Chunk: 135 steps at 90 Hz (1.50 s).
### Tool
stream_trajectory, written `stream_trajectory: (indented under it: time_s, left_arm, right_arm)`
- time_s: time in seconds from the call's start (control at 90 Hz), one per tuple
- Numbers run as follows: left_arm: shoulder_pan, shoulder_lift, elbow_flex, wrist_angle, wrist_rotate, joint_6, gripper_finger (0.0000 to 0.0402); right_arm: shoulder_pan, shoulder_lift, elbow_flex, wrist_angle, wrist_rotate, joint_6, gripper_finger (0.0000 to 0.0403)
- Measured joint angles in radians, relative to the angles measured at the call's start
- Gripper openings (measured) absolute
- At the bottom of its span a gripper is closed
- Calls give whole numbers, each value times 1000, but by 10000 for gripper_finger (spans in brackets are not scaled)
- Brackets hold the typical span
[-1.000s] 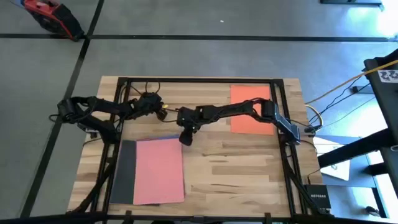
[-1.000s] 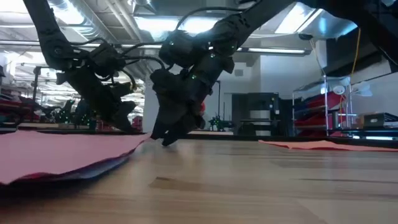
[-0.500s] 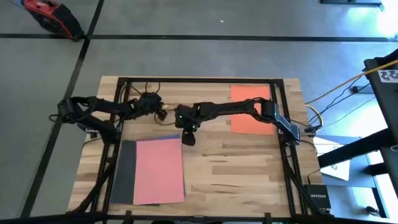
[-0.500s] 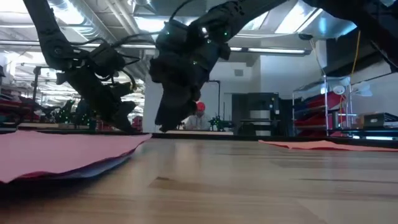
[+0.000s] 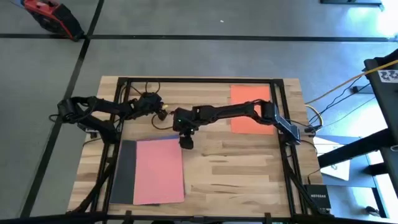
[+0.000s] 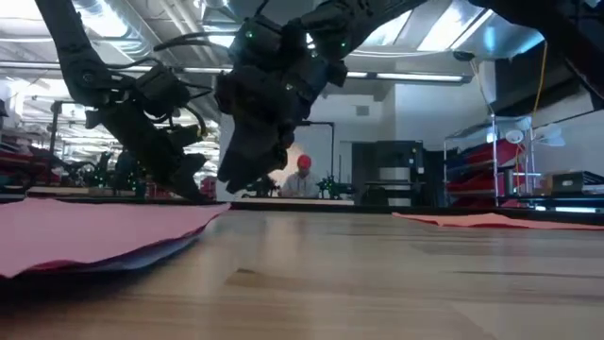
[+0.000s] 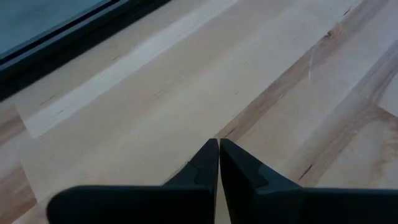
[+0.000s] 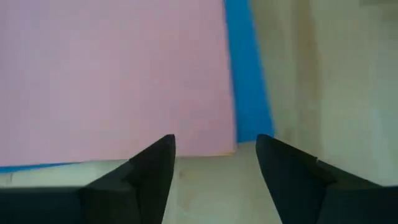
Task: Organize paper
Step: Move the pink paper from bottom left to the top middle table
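Right end effector (image 5: 186,143) hangs spread apart by the pink paper (image 5: 159,170); left end effector (image 7: 217,163) pinched together; "NETGEAR" box (image 5: 318,200) nearby.

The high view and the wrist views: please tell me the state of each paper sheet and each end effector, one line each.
pink sheet: flat, on top of the stack.
black sheet: flat, partly covered by the pink one.
blue sheet: under the pink one, only its edge showing.
orange sheet: flat, alone, apart from the stack.
right end effector: open, empty, above the stack's corner.
left end effector: shut, empty, over bare wood.
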Motion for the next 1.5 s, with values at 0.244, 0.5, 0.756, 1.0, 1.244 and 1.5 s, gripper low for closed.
stream_trajectory:
  time_s: [0.244, 0.5, 0.756, 1.0, 1.244, 1.5]
  left_arm:
    - [0, 0, 0, 0, 1, 0, 0]
    - [0, 0, 0, 0, 1, 2, 0]
    - [0, 0, 0, -1, 1, 3, 0]
    - [0, 0, 0, -1, 0, 3, 0]
    - [0, 0, 0, -1, 0, 3, 0]
    - [0, 0, 0, -1, 0, 3, 0]
  right_arm:
    - [2, 32, -2, 6, -3, 19, 191]
    - [2, 58, -2, 48, -37, 52, 148]
    - [2, 60, -2, 44, -32, 51, 94]
    - [1, 60, -2, 20, 43, 44, 6]
    - [1, 59, -2, -5, 61, 35, 1]
    - [-5, 29, -1, -71, 96, 15, 0]
